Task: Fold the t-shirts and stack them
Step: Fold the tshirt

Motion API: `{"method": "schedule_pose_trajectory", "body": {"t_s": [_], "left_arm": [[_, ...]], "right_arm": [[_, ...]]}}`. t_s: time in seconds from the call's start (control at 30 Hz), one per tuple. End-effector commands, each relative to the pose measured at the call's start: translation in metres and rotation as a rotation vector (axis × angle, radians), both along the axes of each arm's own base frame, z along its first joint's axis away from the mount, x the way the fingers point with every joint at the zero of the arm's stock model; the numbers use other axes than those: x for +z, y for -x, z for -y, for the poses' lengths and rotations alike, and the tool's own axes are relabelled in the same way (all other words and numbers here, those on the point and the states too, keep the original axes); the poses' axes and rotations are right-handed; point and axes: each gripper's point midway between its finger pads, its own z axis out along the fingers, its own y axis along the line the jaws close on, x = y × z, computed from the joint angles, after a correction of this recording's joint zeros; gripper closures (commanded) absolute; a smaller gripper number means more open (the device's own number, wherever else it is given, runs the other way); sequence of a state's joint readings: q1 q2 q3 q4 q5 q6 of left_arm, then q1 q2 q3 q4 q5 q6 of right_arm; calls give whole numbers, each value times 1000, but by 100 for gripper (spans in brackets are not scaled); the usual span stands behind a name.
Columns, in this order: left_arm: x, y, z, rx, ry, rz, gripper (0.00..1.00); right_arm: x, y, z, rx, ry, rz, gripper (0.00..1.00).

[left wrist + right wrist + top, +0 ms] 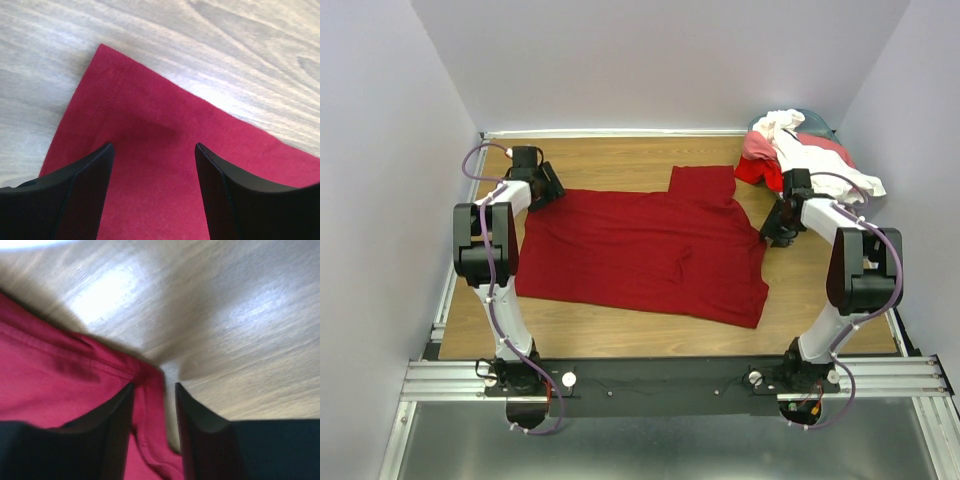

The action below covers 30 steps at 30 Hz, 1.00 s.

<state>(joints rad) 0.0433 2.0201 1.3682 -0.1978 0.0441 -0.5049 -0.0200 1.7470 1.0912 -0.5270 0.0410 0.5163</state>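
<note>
Top view: the large crimson t-shirt point(640, 250) lay spread flat mid-table point(620, 160), and the heaped pile point(805, 150) of white, pink and teal shirts sat at 1 o'clock. Left fingers point(548, 188) hung at its 10 o'clock corner, right fingers point(778, 228) at its 3 o'clock edge. Left wrist: fingers wide, released, over the corner, holding nothing. Right wrist, blurred: fingers partly parted, hem point(100, 360) in the gap, not clamped. Cloth judged light, limp and prone to wrinkling; best pinched at corners and hems.
</note>
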Motion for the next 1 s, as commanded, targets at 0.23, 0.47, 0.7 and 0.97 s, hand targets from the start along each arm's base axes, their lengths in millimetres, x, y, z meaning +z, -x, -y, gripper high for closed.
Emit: {"method": "schedule_pose_trajectory", "body": {"t_s": [0.23,0.47,0.7,0.97], "left_arm": [[51,-23,-15,13,-94,71,26],[38,-24,1,-26,-101,44,26],[25,-8,34,-97,-75,15,26],[32,38,26,-75,-105,23,26]], "right_arm": [[69,-34,-25,85,-117,173,30],[76,-54,-72,185,-173,188,30],[62,-54,-129,276,-218,161,30],[27,-17,-160,303,-249,75,29]]}}
